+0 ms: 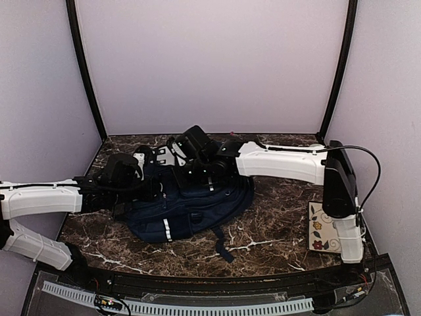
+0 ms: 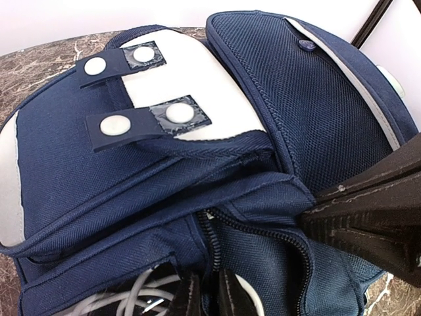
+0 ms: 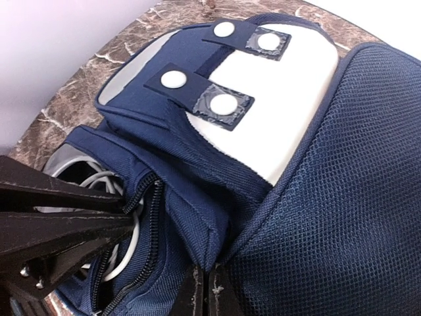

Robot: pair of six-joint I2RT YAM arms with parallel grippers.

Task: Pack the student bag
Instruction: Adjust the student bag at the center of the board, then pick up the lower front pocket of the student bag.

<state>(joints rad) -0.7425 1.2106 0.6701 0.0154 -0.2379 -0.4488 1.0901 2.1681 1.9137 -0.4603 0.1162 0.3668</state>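
The student bag, navy with a pale patch and snap straps, lies at the middle of the marble table. Its front pocket stands unzipped, with a coiled white cable inside. My left gripper is shut on the pocket's zipper edge. My right gripper is shut on a fold of the bag's navy fabric beside the mesh panel. Both grippers meet over the bag's far part in the top view, the left and the right.
A flower-patterned flat item lies at the table's right side by the right arm's base. A dark loose strap trails from the bag toward the front edge. Walls close in the table at the back and sides.
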